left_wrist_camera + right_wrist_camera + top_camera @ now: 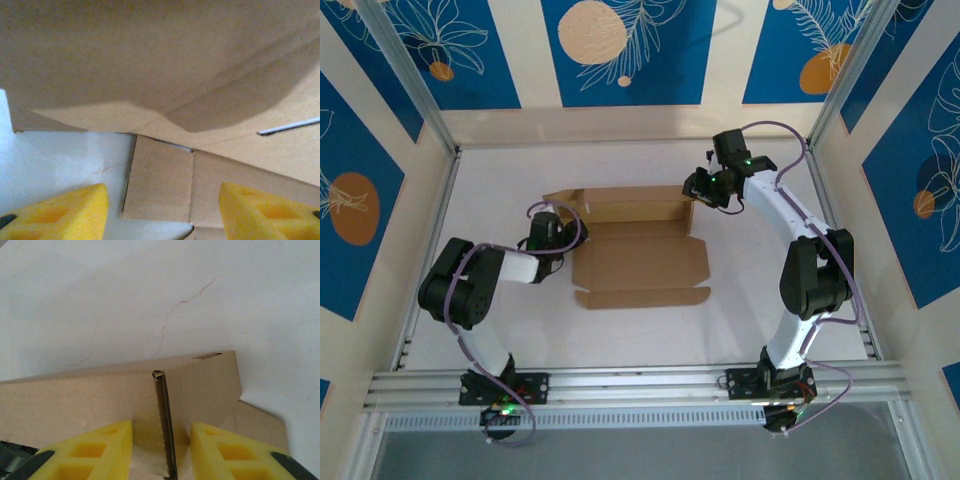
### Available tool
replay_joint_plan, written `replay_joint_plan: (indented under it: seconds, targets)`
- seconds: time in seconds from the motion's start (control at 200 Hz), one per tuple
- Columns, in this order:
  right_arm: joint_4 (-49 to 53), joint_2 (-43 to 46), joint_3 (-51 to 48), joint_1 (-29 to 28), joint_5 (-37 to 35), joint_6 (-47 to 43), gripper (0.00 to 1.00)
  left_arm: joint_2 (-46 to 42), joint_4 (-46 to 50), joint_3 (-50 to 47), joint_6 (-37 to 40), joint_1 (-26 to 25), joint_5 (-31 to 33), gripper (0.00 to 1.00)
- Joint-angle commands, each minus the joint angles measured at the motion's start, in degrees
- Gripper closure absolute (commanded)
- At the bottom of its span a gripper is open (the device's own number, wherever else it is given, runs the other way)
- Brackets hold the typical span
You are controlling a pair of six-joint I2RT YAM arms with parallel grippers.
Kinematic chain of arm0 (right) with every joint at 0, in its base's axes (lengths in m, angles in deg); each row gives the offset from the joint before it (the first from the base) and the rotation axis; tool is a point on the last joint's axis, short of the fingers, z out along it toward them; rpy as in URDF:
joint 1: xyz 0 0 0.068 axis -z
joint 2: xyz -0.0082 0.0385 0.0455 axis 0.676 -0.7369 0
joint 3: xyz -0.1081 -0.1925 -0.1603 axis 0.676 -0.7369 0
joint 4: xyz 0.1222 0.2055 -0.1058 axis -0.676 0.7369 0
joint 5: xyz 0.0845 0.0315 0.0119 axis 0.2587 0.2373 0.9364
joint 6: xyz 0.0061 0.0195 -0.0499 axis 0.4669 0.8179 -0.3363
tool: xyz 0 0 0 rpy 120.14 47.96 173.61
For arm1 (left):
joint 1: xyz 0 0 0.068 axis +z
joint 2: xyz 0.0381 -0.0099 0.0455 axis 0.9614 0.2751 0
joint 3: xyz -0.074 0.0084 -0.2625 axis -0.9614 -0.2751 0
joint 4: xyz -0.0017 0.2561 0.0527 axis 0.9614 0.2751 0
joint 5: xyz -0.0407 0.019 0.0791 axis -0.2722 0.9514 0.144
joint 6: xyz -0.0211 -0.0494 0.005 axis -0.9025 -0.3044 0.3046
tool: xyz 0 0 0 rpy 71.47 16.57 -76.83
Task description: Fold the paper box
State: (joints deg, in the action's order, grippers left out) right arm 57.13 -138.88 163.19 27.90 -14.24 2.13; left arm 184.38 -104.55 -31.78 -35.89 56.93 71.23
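At the centre of the table [650, 330], the box [640, 262] lies mostly flat with only its far wall [630, 206] raised; right gripper [161, 423] straddles that wall's corner, grip uncertain, left gripper [162, 187] spread at the box's left edge; side walls, front and lid are yet to be folded.

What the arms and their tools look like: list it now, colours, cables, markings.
The left arm and right arm match: white links, bulky black joints, lilac cables looping alongside, small green lights. The left tool and right tool each carry two yellow wedge-shaped fingers with moulded hollows and black backing.
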Motion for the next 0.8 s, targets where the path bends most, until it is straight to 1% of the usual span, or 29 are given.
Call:
replay_joint_plan:
  seconds: [0.0,0.15,0.28,0.445,0.595,0.725,0.795]
  targets:
    - [5.5,-2.4,-0.3,-0.5,0.6,-1.0,0.64,0.3,4.5,3.4,-1.2,0.8,0.5,0.37]
    - [6.5,-2.6,0.7,-0.5,0.4,-1.2,0.64,3.1,9.3,7.6,-3.0,1.0,-3.4,0.38]
    - [6.8,-2.5,1.1,-0.5,0.5,-1.4,0.64,5.0,12.3,9.7,-4.0,0.9,-5.1,0.37]
    - [6.8,-3.1,1.3,-0.9,1.8,-1.6,0.64,7.9,9.6,10.6,-5.7,0.8,-8.3,0.36]
    - [6.8,-3.5,1.1,-1.2,1.6,-2.0,0.64,6.4,8.7,9.2,-3.8,0.8,-6.7,0.35]
    - [6.7,-3.7,1.0,-0.9,0.9,-2.2,0.64,2.0,7.5,5.0,-2.8,0.9,-1.8,0.33]
    - [6.5,-3.7,0.8,-0.9,1.1,-2.1,0.64,0.6,5.8,3.1,-2.9,0.9,-0.3,0.33]
